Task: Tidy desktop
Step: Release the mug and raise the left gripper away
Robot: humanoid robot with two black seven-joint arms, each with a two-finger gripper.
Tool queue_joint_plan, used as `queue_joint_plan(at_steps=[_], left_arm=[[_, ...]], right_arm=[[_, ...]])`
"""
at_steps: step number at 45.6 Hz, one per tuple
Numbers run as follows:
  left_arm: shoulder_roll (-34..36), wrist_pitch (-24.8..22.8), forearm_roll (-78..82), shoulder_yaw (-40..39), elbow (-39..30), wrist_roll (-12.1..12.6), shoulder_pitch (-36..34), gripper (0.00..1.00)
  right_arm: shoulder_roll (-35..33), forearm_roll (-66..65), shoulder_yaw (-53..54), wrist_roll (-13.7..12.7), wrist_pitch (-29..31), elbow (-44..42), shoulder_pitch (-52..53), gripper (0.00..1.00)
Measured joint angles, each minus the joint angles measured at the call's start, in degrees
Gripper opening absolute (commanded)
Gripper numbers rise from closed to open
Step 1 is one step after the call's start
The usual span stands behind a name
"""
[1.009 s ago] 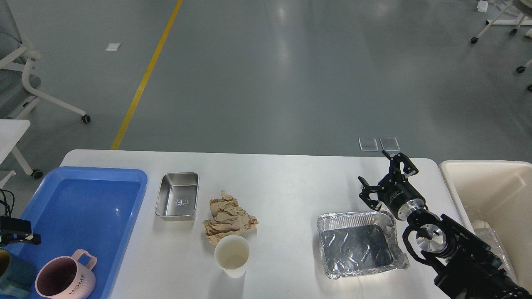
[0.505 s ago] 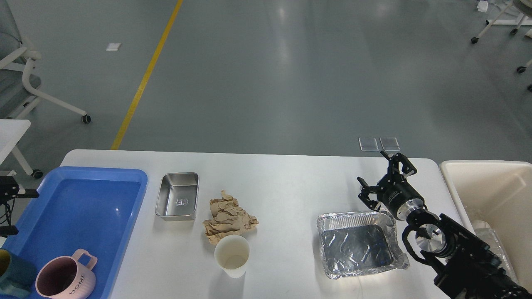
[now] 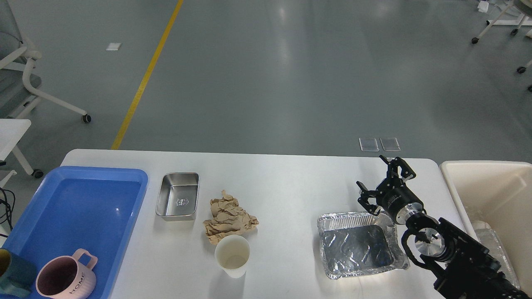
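Both arms are in play: the left is moving out of view; the right gripper (image 3: 384, 182), fingers spread and holding nothing, hovers over the white desktop (image 3: 291, 182) just beyond the far right corner of the foil tray (image 3: 360, 244), which lies near and slightly left of it. Cream bin (image 3: 490, 187) waits to its right; crumpled brown paper (image 3: 228, 220) and paper cup (image 3: 232, 255) sit well left, nothing blocking

White desktop (image 3: 291, 182) in front of me, rounded corners. Directly on it, left to right: blue tray (image 3: 79, 203) at my left edge, steel pan (image 3: 178, 196), crumpled brown paper (image 3: 227, 216) with a white paper cup (image 3: 232, 256) just touching its near side, foil tray (image 3: 360, 243) well apart to the right
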Motion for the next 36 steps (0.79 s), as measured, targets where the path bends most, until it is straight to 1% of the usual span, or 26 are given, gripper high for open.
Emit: queue_joint_plan(at_steps=[4,13,25,32,36], left_arm=[[-1.04,1.96,-0.23,-0.26,-0.01,0.00,0.07,0.97],[-2.95,2.91,-0.26,-0.47,-0.43,0.40,0.02,0.97],[-11.25,2.89,-0.16,-0.54,-0.36,0.34,-0.19,0.97],[-13.03,4.45,-0.14,-0.55,-0.73,1.17,-1.09,0.97],[-12.80,6.60,-0.14,-0.22,-2.36,2.66,-1.56,0.97]], right_arm=[[0.00,0.01,-0.35,0.00,-0.14,0.20,-0.20,1.00],[0.11,0.08,-0.54,0.00,-0.63,0.26,-0.23,1.00],[0.17,0.09,-0.58,0.00,-1.06,0.26,0.44,1.00],[-0.14,0.08,-0.65,0.00,-1.07,-0.04,0.39,1.00],[-0.16,0.04,-0.66,0.00,-1.05,-0.14,0.32,1.00]])
